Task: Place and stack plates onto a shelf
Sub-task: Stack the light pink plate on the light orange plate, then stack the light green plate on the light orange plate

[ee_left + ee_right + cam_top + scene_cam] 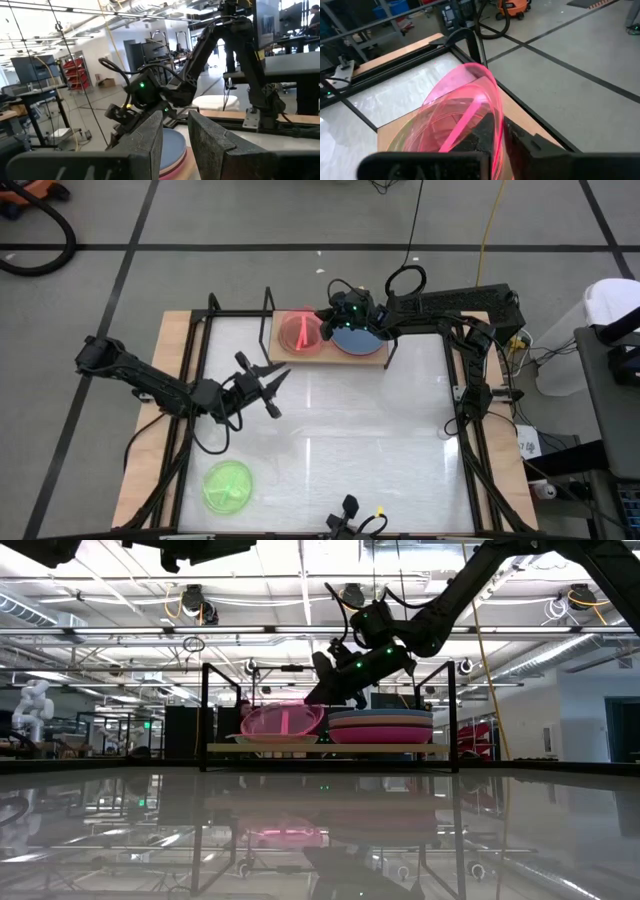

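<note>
My right gripper (328, 326) pinched the pink plate (300, 332), tilted at the shelf's (375, 358) nine-o'clock end, and it could have slid off; my left gripper (277, 385) waited partly open.

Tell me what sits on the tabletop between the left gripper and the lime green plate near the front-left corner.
Nothing: in the high view only bare white tabletop separates the left gripper from the lime green plate.

My right claw's matt black plastic fingers (485, 132) pinch a translucent, glossy hot pink round plastic plate (465, 110) above the small light-wood shelf board (330, 356) with thin black metal uprights, which stands on the big white tabletop (330, 430), smooth and mirror-shiny, edged in pale wood.
</note>
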